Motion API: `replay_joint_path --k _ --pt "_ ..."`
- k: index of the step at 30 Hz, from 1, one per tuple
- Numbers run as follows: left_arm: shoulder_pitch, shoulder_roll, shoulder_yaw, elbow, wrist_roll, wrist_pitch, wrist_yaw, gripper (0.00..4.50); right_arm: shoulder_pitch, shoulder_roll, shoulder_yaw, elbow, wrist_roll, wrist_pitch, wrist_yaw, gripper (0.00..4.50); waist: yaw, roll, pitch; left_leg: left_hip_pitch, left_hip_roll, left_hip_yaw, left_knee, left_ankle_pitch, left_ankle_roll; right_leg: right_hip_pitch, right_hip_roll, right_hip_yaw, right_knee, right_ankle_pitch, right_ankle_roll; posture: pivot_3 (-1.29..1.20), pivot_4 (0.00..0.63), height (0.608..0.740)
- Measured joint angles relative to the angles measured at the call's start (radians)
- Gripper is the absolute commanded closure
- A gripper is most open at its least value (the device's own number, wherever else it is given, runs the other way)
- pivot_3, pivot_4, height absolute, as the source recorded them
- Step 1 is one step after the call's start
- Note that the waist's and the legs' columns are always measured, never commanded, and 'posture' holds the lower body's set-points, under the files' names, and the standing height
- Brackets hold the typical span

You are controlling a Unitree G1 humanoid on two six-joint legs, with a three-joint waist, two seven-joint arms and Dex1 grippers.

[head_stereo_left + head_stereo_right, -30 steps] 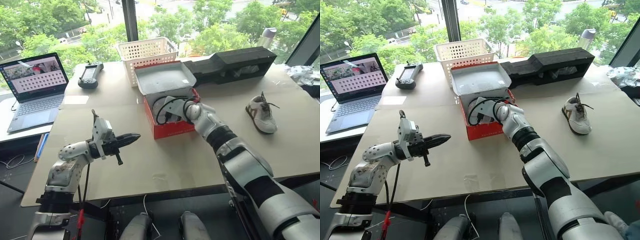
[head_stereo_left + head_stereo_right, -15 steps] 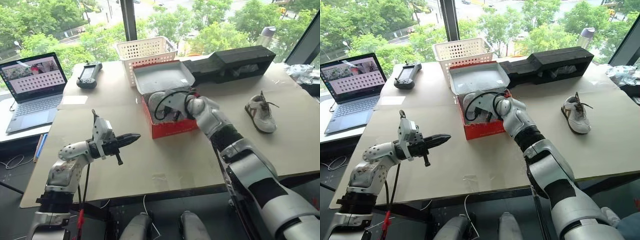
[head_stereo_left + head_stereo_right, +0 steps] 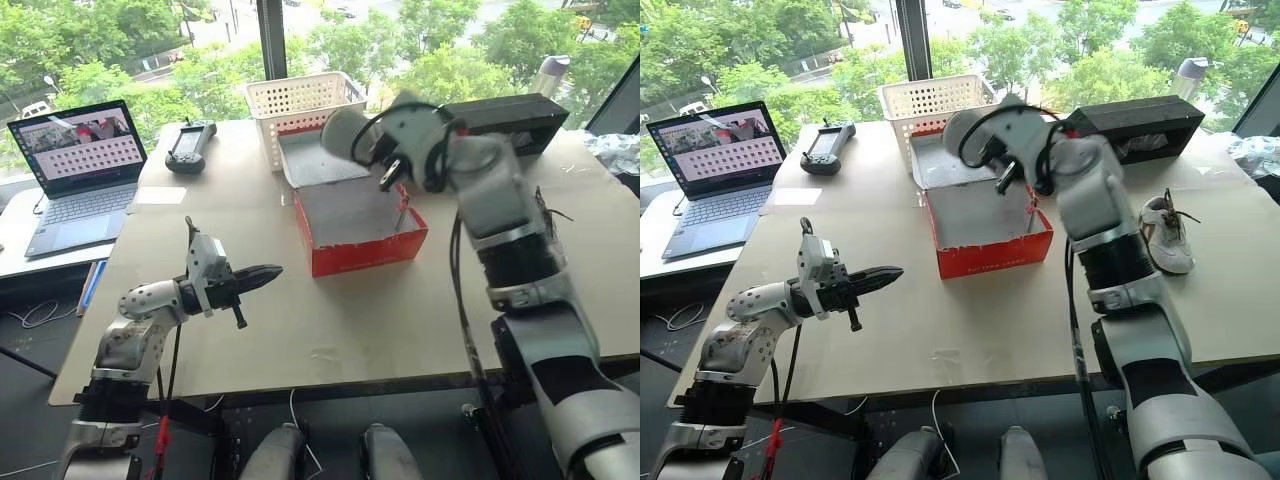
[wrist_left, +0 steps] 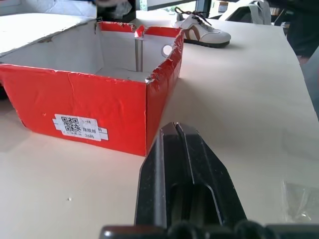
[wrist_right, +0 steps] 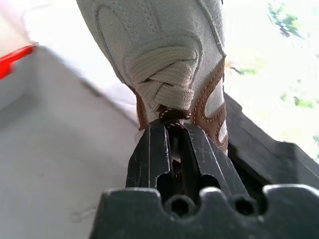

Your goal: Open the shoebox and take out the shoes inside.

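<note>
The right gripper [image 5: 172, 130] has risen out of the red cardboard shoebox [image 3: 362, 240], its black fingers pinched narrow at the laces of the second white canvas sneaker [image 5: 164, 59], which now hangs above the box's far edge. The box sits mid-table with its lid folded back toward the white perforated basket [image 3: 300, 100], and its grey floor now lies bare. The first sneaker [image 3: 1165, 232] rests on the table to the right. Only setting this shoe down seems left. The left gripper [image 3: 262, 275] hovers near-left, fingers fully together and empty.

Our right gripper [image 5: 172, 130] lifts the second white-and-tan lace-up sneaker [image 5: 164, 59] out of the red cardboard shoebox [image 3: 360, 235]; box interior is now bare.
</note>
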Motion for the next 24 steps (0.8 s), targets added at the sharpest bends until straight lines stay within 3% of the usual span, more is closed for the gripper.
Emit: replay_joint_path --k 4,9,18,24 --pt "-0.001 -0.007 -0.012 0.004 0.007 -0.002 -0.002 4.50 -0.068 -0.143 -0.103 0.177 0.019 0.089 -0.053 4.32 0.012 0.000 0.000 0.000 0.000 0.001 0.000 0.000 0.000 0.001 -0.003 -0.002 -0.002 0.000 0.000 0.00 0.150 0.738" --pt "-0.006 -0.017 -0.028 0.020 0.014 -0.003 -0.005 4.50 -0.067 -0.248 -0.073 0.330 0.024 0.176 0.028 4.32 -0.004 0.001 0.001 -0.001 0.000 0.003 -0.001 0.000 0.000 0.000 -0.005 -0.001 -0.001 -0.001 0.000 0.00 0.150 0.738" --pt "-0.018 -0.032 -0.039 0.031 0.029 -0.006 -0.015 4.50 -0.053 -0.262 -0.071 0.426 0.118 0.384 0.138 4.32 -0.018 0.001 0.001 -0.001 0.000 0.003 0.000 0.000 0.001 0.001 -0.004 -0.002 0.000 -0.002 0.000 0.00 0.150 0.738" --pt "-0.018 -0.036 -0.039 0.043 0.030 -0.006 -0.024 4.50 -0.005 -0.265 -0.071 0.560 0.121 0.301 0.049 4.32 -0.008 0.001 0.001 -0.002 -0.001 0.003 0.002 0.000 0.001 0.002 -0.006 -0.003 -0.001 -0.002 0.001 0.00 0.150 0.738"
